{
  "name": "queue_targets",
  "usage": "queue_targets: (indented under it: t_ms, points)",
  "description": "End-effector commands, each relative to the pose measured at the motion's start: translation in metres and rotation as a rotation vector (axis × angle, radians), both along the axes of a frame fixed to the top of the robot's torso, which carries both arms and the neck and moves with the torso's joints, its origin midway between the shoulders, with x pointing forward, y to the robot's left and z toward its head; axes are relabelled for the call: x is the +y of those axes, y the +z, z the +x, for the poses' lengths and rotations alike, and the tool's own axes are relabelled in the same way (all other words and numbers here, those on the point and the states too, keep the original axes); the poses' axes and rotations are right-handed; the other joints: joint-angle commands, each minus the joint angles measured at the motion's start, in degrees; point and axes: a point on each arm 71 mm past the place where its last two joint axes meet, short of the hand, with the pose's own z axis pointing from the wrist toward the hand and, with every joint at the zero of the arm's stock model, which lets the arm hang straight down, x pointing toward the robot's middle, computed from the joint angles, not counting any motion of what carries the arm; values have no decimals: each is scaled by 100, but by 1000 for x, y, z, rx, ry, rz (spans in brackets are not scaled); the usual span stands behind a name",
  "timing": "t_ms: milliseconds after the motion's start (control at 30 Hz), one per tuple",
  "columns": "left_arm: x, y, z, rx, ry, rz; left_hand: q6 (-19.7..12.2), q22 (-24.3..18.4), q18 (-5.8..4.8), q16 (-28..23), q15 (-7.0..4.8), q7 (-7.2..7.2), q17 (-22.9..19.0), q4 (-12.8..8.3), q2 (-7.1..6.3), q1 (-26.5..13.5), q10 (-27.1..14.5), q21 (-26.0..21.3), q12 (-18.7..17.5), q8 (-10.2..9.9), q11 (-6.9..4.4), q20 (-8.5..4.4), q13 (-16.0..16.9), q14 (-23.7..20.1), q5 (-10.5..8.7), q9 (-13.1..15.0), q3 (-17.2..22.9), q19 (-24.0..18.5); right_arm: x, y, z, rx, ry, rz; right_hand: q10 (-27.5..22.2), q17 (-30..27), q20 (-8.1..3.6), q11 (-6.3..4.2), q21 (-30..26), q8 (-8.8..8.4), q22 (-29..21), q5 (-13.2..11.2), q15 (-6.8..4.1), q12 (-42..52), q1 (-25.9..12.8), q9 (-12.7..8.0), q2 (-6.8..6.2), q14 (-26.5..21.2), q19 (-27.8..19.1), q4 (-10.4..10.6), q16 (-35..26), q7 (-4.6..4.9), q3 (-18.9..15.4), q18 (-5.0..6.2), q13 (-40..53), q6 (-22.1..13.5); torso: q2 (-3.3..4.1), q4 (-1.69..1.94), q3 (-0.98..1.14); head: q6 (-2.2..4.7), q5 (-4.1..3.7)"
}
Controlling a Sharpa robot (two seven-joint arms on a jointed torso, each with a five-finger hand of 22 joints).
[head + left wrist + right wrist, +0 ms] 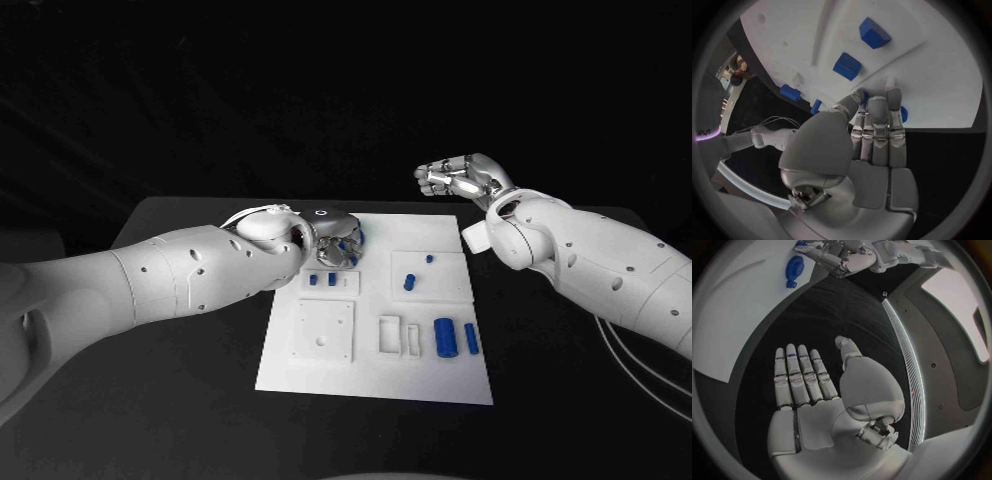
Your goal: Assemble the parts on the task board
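Note:
The white task board (375,372) lies in the middle of the black table. My left hand (335,235) reaches down onto its far left corner. In the left wrist view its fingers (878,125) lie close together with the thumb drawn in, closed round a blue part (903,114) that sits on the board (942,90). My right hand (462,178) hovers raised beyond the board's far right corner. In the right wrist view this hand (811,390) has straight fingers, the thumb apart, and nothing in it.
A small blue peg (410,280) and three blue cylinders (446,338) lie on the board's right half. A white square plate (326,328) and white brackets (391,333) sit nearer the front. Blue blocks (847,65) lie just beyond my left fingertips.

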Motion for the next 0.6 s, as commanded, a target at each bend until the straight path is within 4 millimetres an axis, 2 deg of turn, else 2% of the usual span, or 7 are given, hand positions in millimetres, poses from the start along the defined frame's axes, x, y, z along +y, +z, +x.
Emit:
queue_targets:
  t_ms: [33, 300, 600]
  points:
    - [0, -6, -2, 35, 1, 21, 98, 122, 63, 42, -2, -7, 14, -26, 120, 33, 74, 44, -19, 20, -22, -29, 4, 56, 28, 12, -74, 31, 2, 1, -1, -6, 21, 0, -19, -8, 7, -10, -5, -23, -5, 35, -8, -13, -5, -7, 33, 8, -26, 9, -18, -4, -1, 112, -8, 0, -2, 2, -3, -3, -6]
    - [0, -5, -2, 29, 2, 8, 206, 122, 53, 51, -30, -26, 28, -165, 249, 55, 186, 140, -18, 25, -61, -60, 5, 104, 63, 19, -192, 30, 2, 1, -1, -6, 22, 0, -19, -8, 7, -10, -5, -23, -5, 35, -8, -13, -5, -7, 33, 8, -26, 9, -18, -4, -1, 112, -8, 0, -3, 2, -4, -1, -4]
    - [6, -3, -1, 17, 22, -29, 215, 119, 54, 39, -35, -25, 27, -216, 267, 24, 186, 182, -20, 18, -61, -67, 4, 124, 81, 15, -200, 31, 2, 1, -1, -7, 21, 0, -20, -9, 8, -10, -4, -23, -4, 47, -7, -13, -11, -7, 27, 2, -21, 20, -18, -4, 10, 112, -8, -1, -1, 4, -5, 9, -12]
